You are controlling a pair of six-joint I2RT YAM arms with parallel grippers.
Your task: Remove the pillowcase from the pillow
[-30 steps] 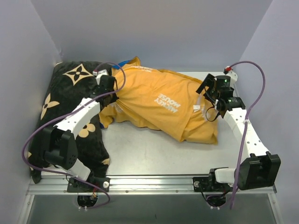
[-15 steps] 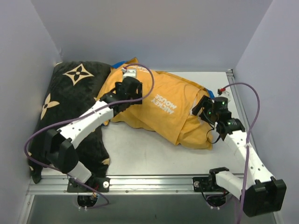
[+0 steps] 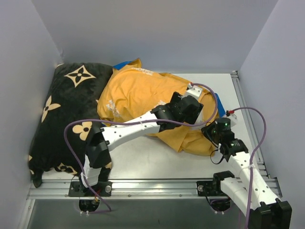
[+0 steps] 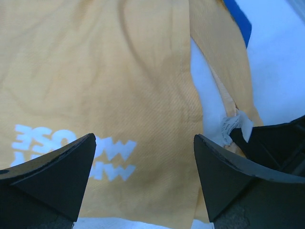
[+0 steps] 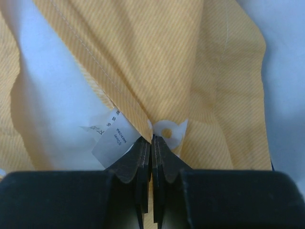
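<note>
Orange-yellow pillowcase (image 3: 138, 93), right side out, lies centre frame, white pillow (image 5: 47, 95) showing at its mouth. Left gripper (image 4: 143, 143) has swung from upper left to right of centre and hangs with jaws spread wide, empty, over the fabric. Right gripper (image 5: 151, 143), drawn toward lower right, has just closed on the hem; a regrasp near the mouth looks likely.

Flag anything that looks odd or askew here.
The pillowcase lies right side out and rumpled: its orange-yellow outer side faces up, blue showing only at the edges. What looks like the white pillow peeks out where the right gripper pinches the fabric by its care label. Nothing looks torn or spilled.
</note>
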